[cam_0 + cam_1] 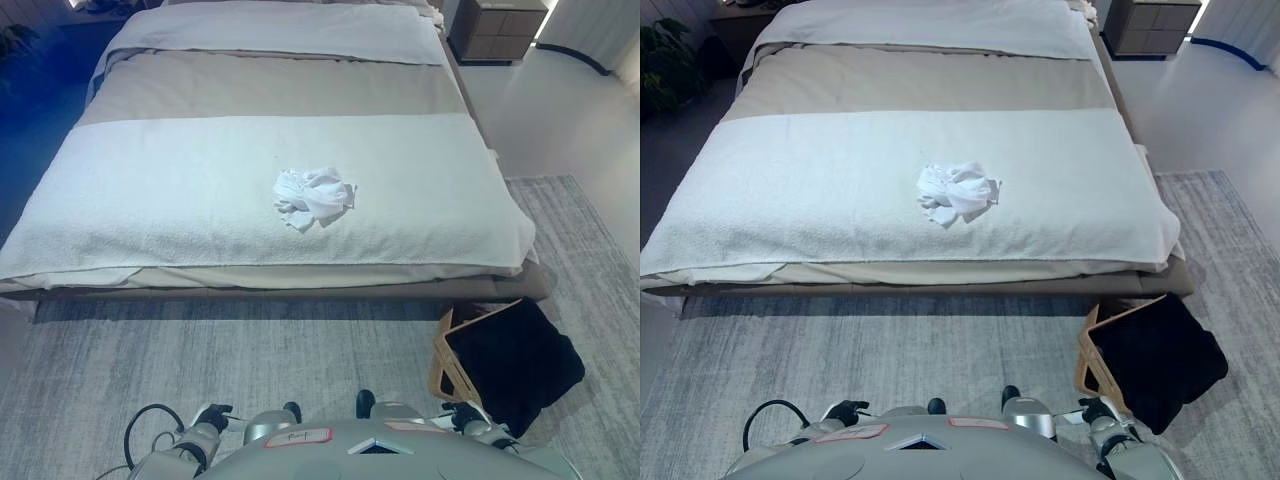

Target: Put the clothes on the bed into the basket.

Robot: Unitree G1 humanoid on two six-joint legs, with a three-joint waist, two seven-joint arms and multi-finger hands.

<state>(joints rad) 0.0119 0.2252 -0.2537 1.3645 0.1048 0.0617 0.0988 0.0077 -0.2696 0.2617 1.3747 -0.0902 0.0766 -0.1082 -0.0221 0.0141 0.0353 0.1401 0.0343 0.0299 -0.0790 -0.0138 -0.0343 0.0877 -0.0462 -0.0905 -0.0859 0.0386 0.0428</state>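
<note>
Both hands [212, 414] [1098, 411] low by the rug, finger state unclear, nothing visibly held.

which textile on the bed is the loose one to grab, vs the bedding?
The crumpled white garment, bunched in a small heap mid-bed. It lies on the flat white blanket; the beige cover beyond is spread smooth too.

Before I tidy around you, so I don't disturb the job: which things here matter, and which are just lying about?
Job: crumpled white clothes on the bed; basket with dark lining on the rug.
Not the job: grey rug; nightstand by the bed's far corner.
</note>
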